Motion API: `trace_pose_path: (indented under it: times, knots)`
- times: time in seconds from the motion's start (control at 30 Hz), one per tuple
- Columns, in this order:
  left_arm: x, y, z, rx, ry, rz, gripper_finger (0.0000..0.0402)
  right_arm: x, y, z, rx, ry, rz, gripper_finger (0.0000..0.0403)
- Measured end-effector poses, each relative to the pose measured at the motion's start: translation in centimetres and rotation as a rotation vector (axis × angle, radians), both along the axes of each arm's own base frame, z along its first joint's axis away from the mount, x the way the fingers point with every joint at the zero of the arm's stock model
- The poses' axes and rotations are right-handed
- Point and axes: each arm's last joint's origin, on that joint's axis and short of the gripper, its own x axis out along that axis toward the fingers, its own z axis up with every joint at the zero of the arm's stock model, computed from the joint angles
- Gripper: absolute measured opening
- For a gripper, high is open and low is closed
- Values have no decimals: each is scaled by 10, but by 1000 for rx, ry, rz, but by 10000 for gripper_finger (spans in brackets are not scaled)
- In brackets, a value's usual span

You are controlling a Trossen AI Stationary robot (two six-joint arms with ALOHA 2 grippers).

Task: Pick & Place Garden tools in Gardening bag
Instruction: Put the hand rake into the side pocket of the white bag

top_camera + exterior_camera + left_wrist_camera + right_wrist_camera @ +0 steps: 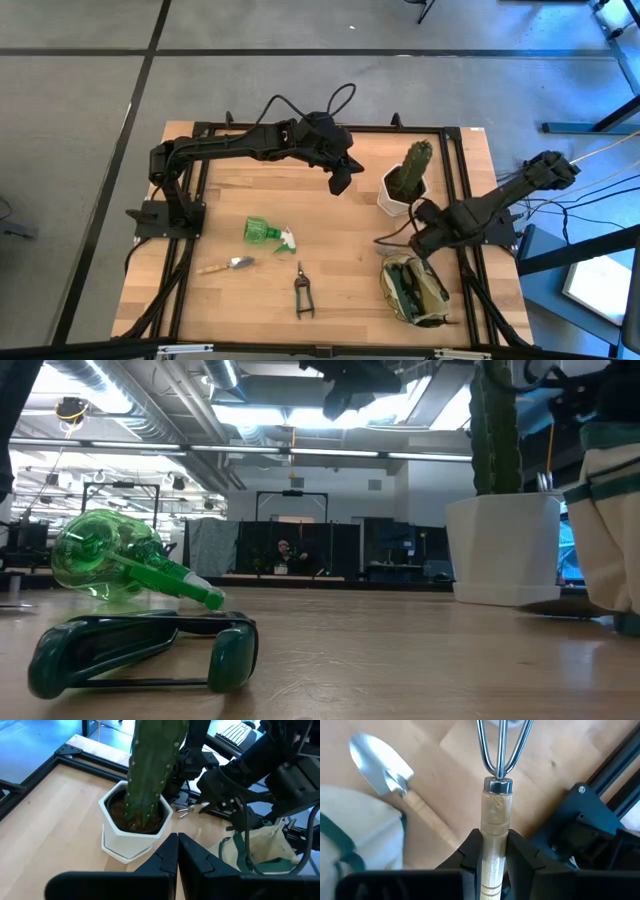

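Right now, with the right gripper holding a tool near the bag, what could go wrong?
1. The right gripper is shut on the pronged tool on its handle near the prongs, so the long end might swing or slip.
2. A trowel lies right beside the bag; the incoming tool may catch on it.
3. The pot with the cactus stands close by, and the left gripper, shut, hovers near it; a wide swing could hit either.
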Motion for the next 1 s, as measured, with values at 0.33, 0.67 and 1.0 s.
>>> trace_pose_path:
  times: [0.33,0.67,1.0]
  knots:
    - [-3,8,3,-64,-32,-97,3,13,-14,21,-53,-91,-100,59]
    - [-33,44,22,-178,-90,-236,3,20,-14,91,-24,-429,-87,59]
    - [-44,44,29,-309,-146,-554,3,30,2,145,45,-950,50,59]
